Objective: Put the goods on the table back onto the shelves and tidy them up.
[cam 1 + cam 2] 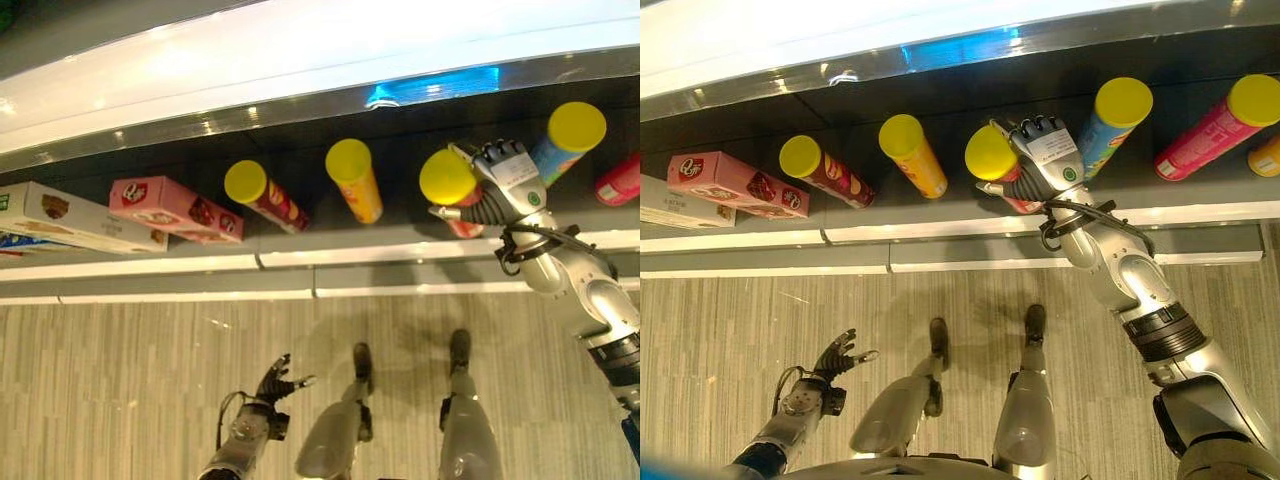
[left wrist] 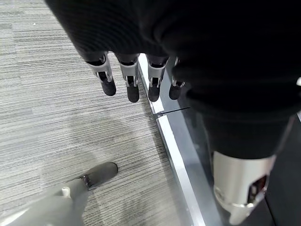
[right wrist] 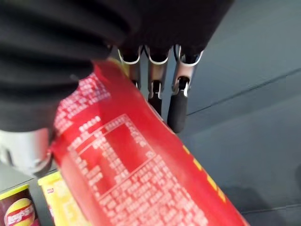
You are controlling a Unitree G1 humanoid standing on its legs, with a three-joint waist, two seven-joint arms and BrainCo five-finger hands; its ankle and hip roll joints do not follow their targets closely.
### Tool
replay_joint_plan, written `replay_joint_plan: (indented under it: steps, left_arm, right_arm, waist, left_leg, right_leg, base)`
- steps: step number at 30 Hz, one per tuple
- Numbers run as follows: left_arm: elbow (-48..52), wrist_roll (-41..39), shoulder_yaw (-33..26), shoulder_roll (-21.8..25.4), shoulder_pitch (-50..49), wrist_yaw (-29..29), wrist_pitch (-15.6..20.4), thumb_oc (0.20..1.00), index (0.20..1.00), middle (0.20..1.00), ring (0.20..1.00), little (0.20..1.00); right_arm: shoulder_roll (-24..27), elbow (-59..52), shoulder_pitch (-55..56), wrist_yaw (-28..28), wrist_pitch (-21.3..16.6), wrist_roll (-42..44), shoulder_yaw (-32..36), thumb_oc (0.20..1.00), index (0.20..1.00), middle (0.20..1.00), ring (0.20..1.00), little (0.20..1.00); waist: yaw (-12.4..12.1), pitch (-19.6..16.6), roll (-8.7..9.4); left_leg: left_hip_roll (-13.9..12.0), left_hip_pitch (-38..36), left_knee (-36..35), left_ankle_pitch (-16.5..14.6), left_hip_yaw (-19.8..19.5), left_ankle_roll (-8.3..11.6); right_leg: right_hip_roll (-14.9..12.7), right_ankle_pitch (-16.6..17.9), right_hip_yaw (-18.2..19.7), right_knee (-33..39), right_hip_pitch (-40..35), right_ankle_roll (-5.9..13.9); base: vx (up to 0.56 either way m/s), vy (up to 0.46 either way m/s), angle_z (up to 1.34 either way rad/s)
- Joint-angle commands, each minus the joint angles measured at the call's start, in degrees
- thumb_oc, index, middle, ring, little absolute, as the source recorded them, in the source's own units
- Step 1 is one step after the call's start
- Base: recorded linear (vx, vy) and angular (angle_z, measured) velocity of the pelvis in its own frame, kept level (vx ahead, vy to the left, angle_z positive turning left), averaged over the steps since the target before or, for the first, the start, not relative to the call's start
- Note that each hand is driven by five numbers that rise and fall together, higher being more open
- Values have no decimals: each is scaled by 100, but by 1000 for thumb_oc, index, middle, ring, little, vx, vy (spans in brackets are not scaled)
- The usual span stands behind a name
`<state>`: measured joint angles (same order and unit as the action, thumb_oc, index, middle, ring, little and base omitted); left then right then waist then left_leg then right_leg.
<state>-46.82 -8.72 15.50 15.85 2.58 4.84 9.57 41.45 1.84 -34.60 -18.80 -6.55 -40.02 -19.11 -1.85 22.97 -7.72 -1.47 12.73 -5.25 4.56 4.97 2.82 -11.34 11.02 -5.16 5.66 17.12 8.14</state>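
Observation:
On the dark shelf [image 1: 300, 245] stands a row of tubes with yellow lids. My right hand [image 1: 506, 178] is up at the shelf, curled round a red tube [image 1: 447, 177] that sits between a yellow tube [image 1: 356, 182] and a blue tube [image 1: 566, 140]. The right wrist view has the red tube [image 3: 141, 179] lying across the palm, the fingers [image 3: 178, 101] reaching past it over the grey shelf board. My left hand [image 1: 276, 384] hangs low over the floor, open and holding nothing, its fingers [image 2: 132, 88] straight.
A dark red tube [image 1: 266, 196], a pink box [image 1: 176, 208] and a white box [image 1: 70, 215] stand further left on the shelf. A pink tube [image 1: 1215, 125] leans at the right. The shelf's pale front rail [image 1: 400, 270] runs above striped grey flooring [image 1: 120, 380].

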Motion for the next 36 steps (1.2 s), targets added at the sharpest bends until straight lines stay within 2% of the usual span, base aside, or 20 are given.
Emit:
replay_joint_plan:
  steps: [1,4,10,25,36]
  left_arm:
    - [-53,-142,235,93,54,207,212,1000,1000,1000,1000,1000]
    - [14,-227,282,122,174,272,227,1000,1000,1000,1000,1000]
    - [79,-195,262,121,308,356,221,1000,1000,1000,1000,1000]
    - [158,-151,272,89,311,403,226,1000,1000,1000,1000,1000]
    - [167,-211,331,46,351,460,246,1000,1000,1000,1000,1000]
  right_arm:
    - [60,-271,-790,-667,48,-1,30,200,200,200,200,200]
    - [81,-237,-1129,-1054,256,-49,283,200,200,200,200,200]
    - [109,-437,-938,-1289,374,-142,652,200,200,200,200,200]
    - [-17,-394,-913,-1118,244,-21,352,200,200,200,200,200]
    - [-83,-392,-1066,-1269,288,-29,368,200,200,200,200,200]
  waist:
    - [-107,-157,65]
    - [-184,-82,46]
    - [-175,17,118]
    - [-124,97,95]
    - [-144,149,21]
  left_leg:
    - [-153,402,25,62,-534,315]
    - [-130,662,25,129,-612,331]
    - [-125,864,25,170,-669,347]
    - [-152,893,25,162,-618,368]
    - [-118,1018,25,188,-637,364]
  right_leg:
    - [-399,-602,68,-228,-346,375]
    - [-398,-564,38,-235,-139,380]
    - [-386,-577,44,-240,0,386]
    - [-389,-555,145,-248,129,388]
    - [-393,-520,145,-237,244,402]
  base:
    - [-29,33,22]
    - [-41,17,11]
    - [-23,1,10]
    - [0,-2,-3]
    - [0,0,-1]
